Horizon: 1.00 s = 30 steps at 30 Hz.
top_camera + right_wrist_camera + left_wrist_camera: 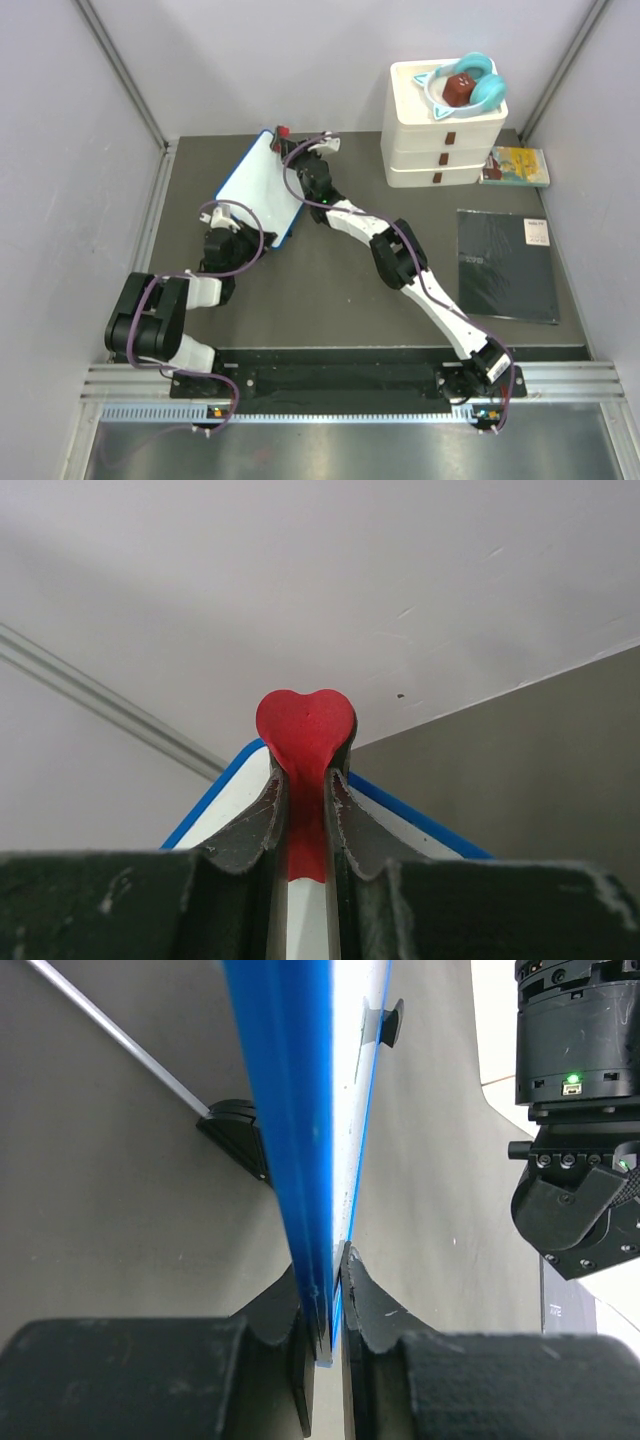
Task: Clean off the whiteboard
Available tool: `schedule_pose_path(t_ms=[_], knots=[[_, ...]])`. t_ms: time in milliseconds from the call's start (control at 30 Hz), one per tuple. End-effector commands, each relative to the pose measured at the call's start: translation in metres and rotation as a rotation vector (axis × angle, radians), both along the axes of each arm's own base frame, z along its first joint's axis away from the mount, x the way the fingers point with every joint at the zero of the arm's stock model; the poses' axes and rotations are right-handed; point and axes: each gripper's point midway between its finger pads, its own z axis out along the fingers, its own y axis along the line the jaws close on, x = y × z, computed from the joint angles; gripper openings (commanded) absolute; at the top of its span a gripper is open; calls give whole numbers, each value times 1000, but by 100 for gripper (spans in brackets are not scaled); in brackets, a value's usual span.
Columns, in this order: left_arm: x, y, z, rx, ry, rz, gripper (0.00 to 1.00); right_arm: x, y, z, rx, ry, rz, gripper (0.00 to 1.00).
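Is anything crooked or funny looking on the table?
Yes. The whiteboard sits slanted across the table, not square to it, with the left gripper pinching its blue edge. The right gripper holds a red heart-shaped piece at the board's far corner. Nothing looks spilled or broken.

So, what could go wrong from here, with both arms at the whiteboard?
1. The left gripper pinches only the thin blue edge of the whiteboard, so wiping pressure may twist it loose.
2. The right gripper holds a red heart-shaped piece near the board's corner; a stroke could slide off the edge.
3. The right arm is close beside the board and might bump it.
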Motion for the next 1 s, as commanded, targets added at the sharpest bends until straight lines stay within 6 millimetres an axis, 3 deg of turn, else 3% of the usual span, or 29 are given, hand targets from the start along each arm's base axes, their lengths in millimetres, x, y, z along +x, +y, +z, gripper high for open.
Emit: schedule_pose_path(t_ms=[0,167,300,467,700,800,833,867,967], knots=[[-117,-18,-107,26,549,-178,0,-35,43,19,-26,-76,95,0],[-118,-19,-109,32,552,-181,0,-57,64,22,-33,-91,156,0],[-119,-20,-109,30,549,-187,0,-57,64,25,-35,-101,124,0],[-120,-20,-109,35,544,-190,0,-35,38,13,19,-38,20,0],[-123,-23,-108,39,538,-207,0,5,-9,-19,83,91,-117,0],[-123,-23,-108,44,535,-207,0,8,-14,-23,59,91,-113,0],[-122,-23,-108,42,533,-207,0,6,-12,-13,61,69,-95,0],[-122,-23,-107,42,532,-210,0,5,-12,-21,45,79,-92,0],[-122,-23,-107,46,530,-210,0,-1,-5,-14,34,53,-42,0]])
